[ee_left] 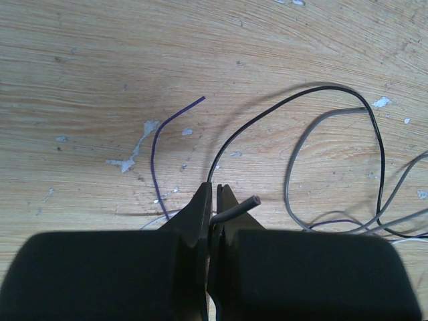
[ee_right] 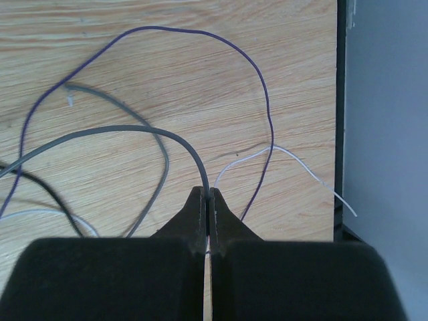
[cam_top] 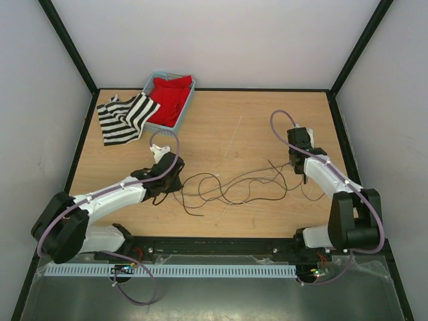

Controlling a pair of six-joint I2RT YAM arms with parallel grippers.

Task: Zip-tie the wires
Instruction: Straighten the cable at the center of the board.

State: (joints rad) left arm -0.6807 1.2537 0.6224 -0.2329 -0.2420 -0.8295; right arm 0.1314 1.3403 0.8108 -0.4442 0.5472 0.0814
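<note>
Wires (cam_top: 227, 184) sprawl in loose loops across the middle of the bench (cam_top: 214, 110), their long run lying left to right between the arms. The left arm (cam_top: 114, 194) has its jaws pinched on a black strand's end. The right arm (cam_top: 328, 177) has its jaws pinched on a grey strand close to the bench's right edge. Bare wood lies beyond them, and a basket (cam_top: 190, 99) and striped cloth (cam_top: 124, 120) occupy the far-left corner.

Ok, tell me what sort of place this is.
Probably a lab robot test cell: a wooden table boxed in by plain white walls on a black frame, a left arm and right arm bolted at its near edge, and practice props: loose wires and a blue bin of cloth.
</note>
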